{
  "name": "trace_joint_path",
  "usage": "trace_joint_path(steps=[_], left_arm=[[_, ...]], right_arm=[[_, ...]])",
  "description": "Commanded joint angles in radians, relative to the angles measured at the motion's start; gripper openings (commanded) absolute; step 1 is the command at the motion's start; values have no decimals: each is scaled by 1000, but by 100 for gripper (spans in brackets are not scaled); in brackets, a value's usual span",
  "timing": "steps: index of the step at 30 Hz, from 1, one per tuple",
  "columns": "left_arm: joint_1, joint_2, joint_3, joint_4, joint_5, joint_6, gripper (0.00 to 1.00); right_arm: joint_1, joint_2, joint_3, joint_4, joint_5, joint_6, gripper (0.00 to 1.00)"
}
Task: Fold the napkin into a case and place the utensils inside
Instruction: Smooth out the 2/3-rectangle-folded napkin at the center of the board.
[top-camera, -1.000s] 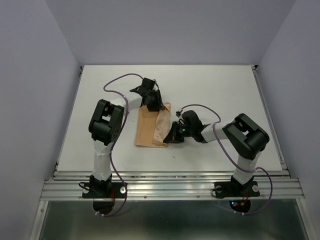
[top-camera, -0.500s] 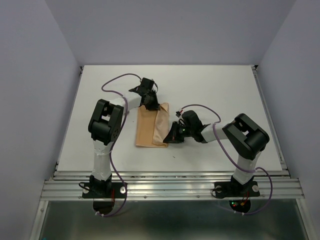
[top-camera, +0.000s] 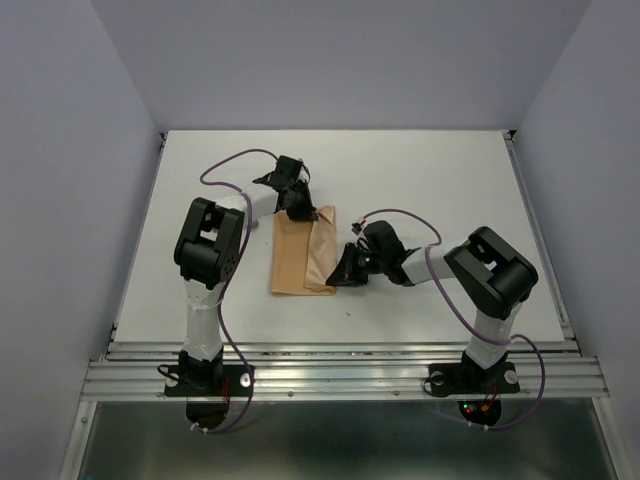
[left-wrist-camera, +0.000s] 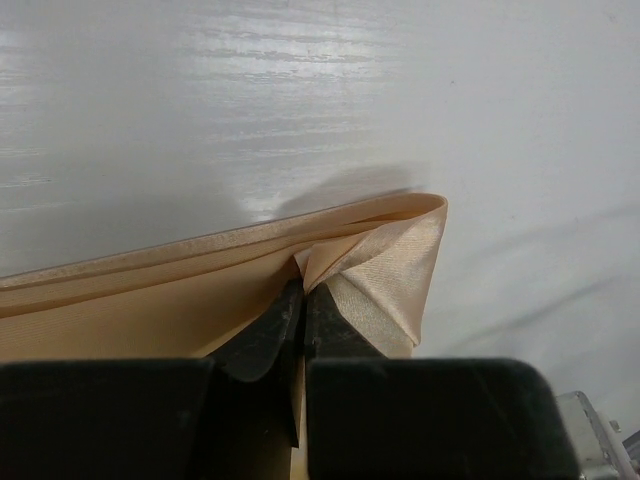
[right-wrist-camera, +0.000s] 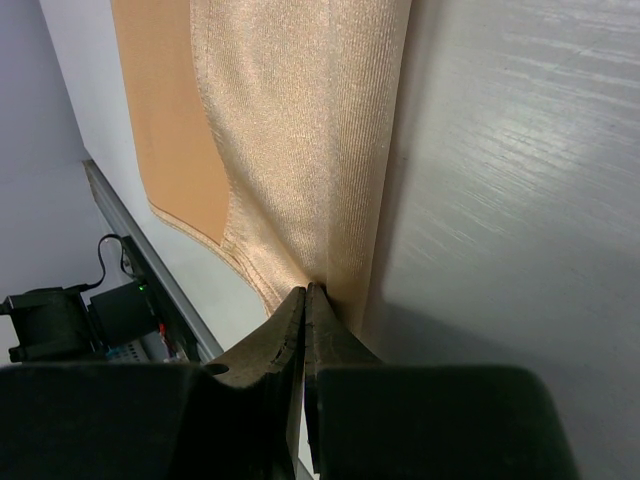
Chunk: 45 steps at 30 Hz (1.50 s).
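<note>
A smooth white rectangular counter (top-camera: 430, 180) is carrying a soft peach-orange cloth napkin (top-camera: 292, 262). The napkin is lying folded into a narrow oblong, and its right-hand layer is puffing up loosely. The black left pincer (left-wrist-camera: 302, 290) is clamping a small tuck of satiny fabric at the napkin's far right corner, its jaws pressing together on it. The black right pincer (right-wrist-camera: 305, 292) is pinching the napkin's near right edge, its jaws likewise closing tight on the finely ribbed cloth. Both pincer bodies are hiding the fabric beneath them.
</note>
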<state>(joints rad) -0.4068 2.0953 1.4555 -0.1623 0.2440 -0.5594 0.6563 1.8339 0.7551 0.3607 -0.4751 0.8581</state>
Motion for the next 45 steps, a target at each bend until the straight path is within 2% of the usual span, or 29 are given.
trace_joint_path(steps=[1, 3, 9, 33, 45], left_arm=[[14, -17, -14, 18, 5, 12, 12], [14, -24, -11, 15, -8, 21, 21], [14, -35, 25, -20, -60, 41, 29], [14, -78, 20, 32, -81, -4, 27], [14, -96, 0, 70, -58, -4, 29]], right_arm=[[17, 41, -10, -85, 58, -22, 6], [17, 39, -11, -85, 58, -22, 6], [17, 38, -7, -85, 56, -24, 6], [17, 41, 0, -83, 50, -24, 6], [26, 44, 0, -83, 50, -22, 6]])
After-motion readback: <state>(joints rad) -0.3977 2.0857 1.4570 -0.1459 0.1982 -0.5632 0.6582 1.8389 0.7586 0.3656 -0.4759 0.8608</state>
